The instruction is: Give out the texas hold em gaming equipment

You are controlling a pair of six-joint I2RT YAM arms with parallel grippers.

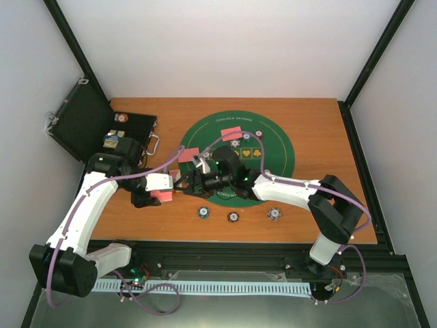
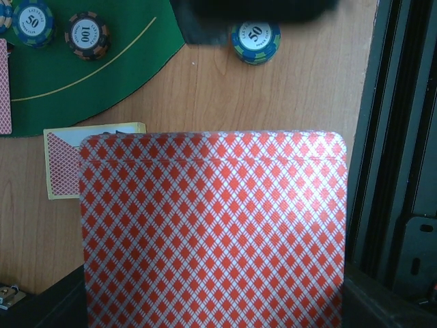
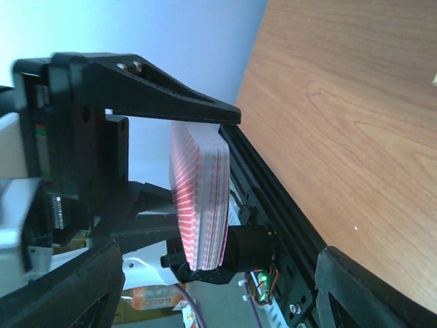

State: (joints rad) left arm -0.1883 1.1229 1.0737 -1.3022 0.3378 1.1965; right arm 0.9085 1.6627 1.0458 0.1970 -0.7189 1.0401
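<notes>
Top external has your two arms meeting just off the left rim of the green felt mat (image 1: 280, 164), above the wooden bench (image 1: 307, 137). Your left fingers (image 3: 171, 92) are clamped on a deck of red-backed cards (image 2: 212, 232). The right wrist view gives you the stack edge-on, pinched between one black finger above and one below. Your right fingers (image 3: 82, 287) stand wide apart with nothing between them, facing the deck from nearby without touching it. In the left wrist view the deck's back fills the lower frame. Behind it a card box lies on the bench just beside the mat's edge, partly hidden by the deck. Beyond that you can see a 100 chip (image 2: 87, 35) and a blue 50 chip (image 2: 34, 20) sitting on the felt, and a green-striped 50 chip (image 2: 255, 41) on bare wood. From above, that last chip is the left one of a row of three along the near side of the bench. A second chip (image 1: 233, 217) sits in the middle and a third chip (image 1: 274, 214) on the right, each well apart from the next. A red-backed card (image 1: 232, 133) lies on the far part of the mat with three more chips (image 1: 246, 137) near it. The black case (image 1: 82, 126) stands open at the far left corner, with some chips (image 1: 121, 117) inside.
</notes>
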